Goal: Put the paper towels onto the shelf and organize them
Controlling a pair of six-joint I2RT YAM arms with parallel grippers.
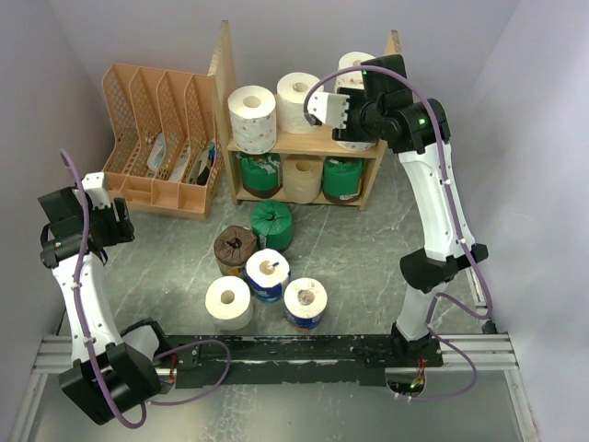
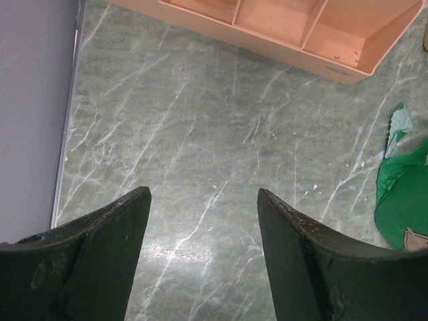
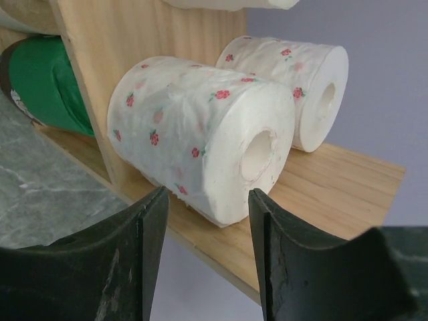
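Hovering at upper tier of shelf: right gripper, spread wide and empty, floral roll resting just beyond it, axis running across the gap. Left gripper, likewise wide, hanging low; green roll lying rightward on table.

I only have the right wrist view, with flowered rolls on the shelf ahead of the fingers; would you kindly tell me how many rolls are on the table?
Observer: Five: a green roll, a brown roll, two blue-wrapped rolls and a white roll, clustered in front of the shelf.
Operator: Thank you. What sits on the lower tier?
Observer: The lower tier holds three rolls side by side: green, beige, green.
Operator: And where is the left arm?
Observer: The left gripper hangs open above the table, near the peach organizer, holding nothing.
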